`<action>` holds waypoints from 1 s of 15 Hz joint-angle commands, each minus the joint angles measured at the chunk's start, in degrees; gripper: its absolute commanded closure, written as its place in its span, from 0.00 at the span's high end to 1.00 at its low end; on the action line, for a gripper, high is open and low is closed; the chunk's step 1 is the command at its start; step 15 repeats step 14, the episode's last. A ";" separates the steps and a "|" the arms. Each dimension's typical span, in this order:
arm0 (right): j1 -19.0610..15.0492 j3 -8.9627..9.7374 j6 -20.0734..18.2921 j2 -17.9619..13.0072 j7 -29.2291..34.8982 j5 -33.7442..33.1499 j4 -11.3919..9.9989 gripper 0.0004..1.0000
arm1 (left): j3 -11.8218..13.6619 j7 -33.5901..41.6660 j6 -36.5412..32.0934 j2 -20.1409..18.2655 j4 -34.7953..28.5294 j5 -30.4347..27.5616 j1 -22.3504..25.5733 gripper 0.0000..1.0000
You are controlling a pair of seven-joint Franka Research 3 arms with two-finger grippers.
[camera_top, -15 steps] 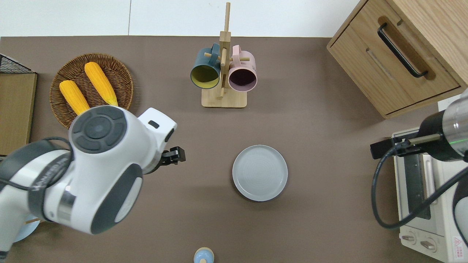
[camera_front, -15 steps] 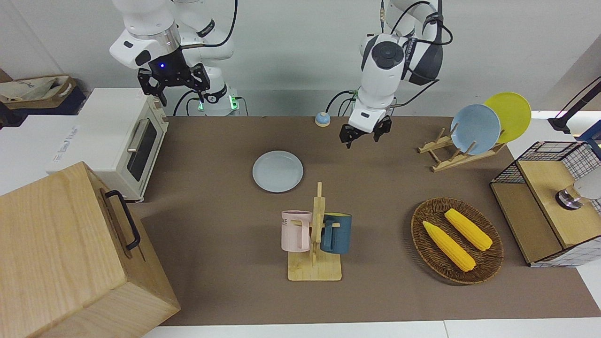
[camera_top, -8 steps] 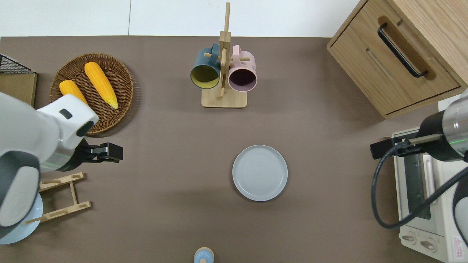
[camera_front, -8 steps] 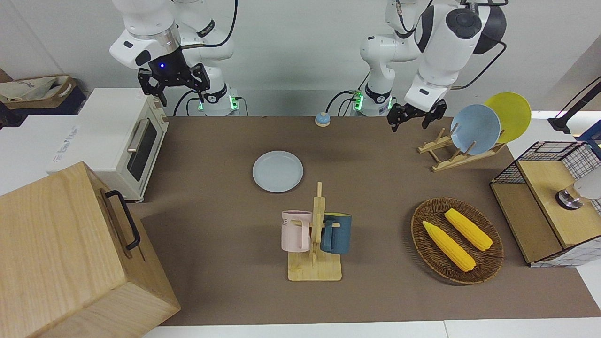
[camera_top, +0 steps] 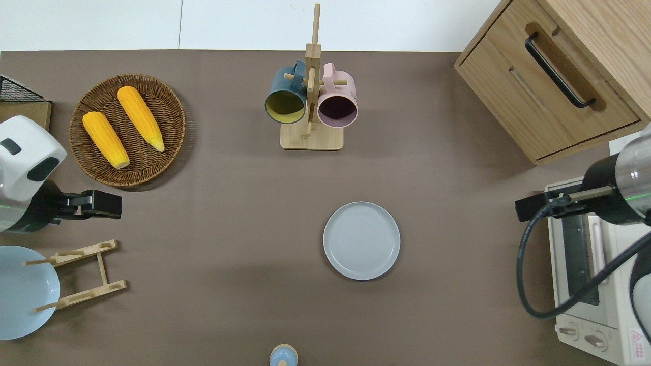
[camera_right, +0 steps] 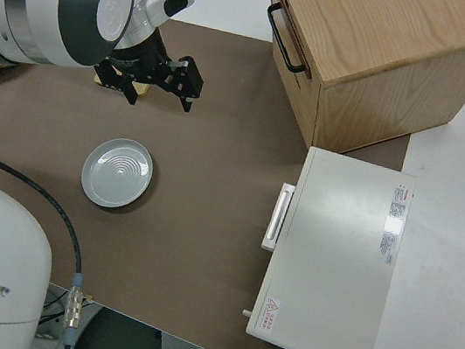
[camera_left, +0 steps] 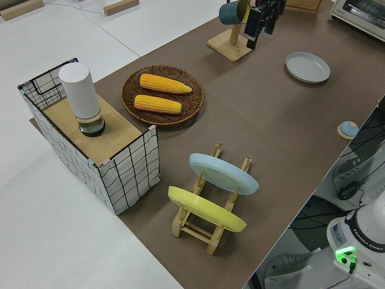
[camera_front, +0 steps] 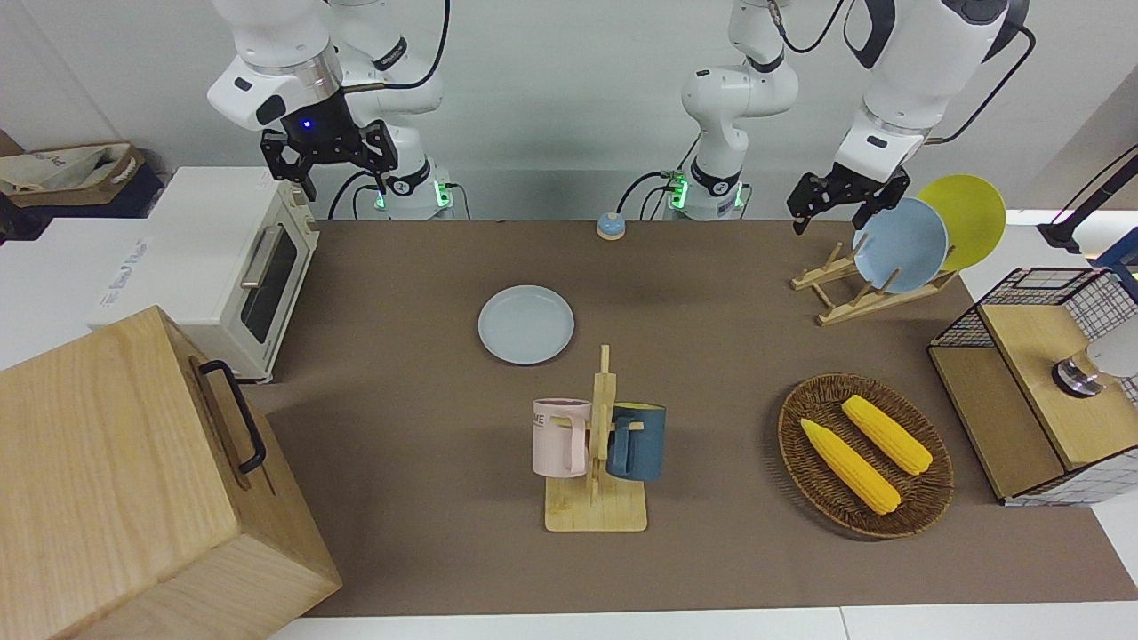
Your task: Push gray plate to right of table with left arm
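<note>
The gray plate (camera_front: 525, 324) lies flat on the brown table (camera_front: 400, 267), nearer to the robots than the mug rack; it also shows in the overhead view (camera_top: 361, 240) and the right side view (camera_right: 117, 173). My left gripper (camera_front: 831, 218) is open and empty, up in the air at the left arm's end of the table. In the overhead view it (camera_top: 114, 204) is over bare table between the wicker basket and the dish rack, well apart from the plate. My right gripper (camera_front: 327, 169) is open and parked.
A dish rack holds a sky-blue plate (camera_front: 900, 244) and a yellow plate (camera_front: 965, 218). A wicker basket (camera_front: 800, 444) holds two corn cobs. A mug rack (camera_front: 597, 444), toaster oven (camera_front: 236, 267), wooden cabinet (camera_front: 133, 480), wire crate (camera_front: 1040, 382) and small bell (camera_front: 610, 226) stand around.
My left arm has swung away from the table's middle toward the left arm's end and risen. The gray plate has not moved. The right arm has not moved.
</note>
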 commanded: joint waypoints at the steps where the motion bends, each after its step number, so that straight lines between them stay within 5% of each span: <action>1: -1.13 0.88 -0.89 -0.17 0.74 0.33 0.50 0.98 | 0.73 1.23 -0.11 3.21 4.21 -1.03 0.22 1.00; 15: -1.13 0.96 -0.89 -0.17 0.74 0.33 0.50 0.98 | 0.56 3.34 2.62 4.88 6.33 -0.68 0.13 1.00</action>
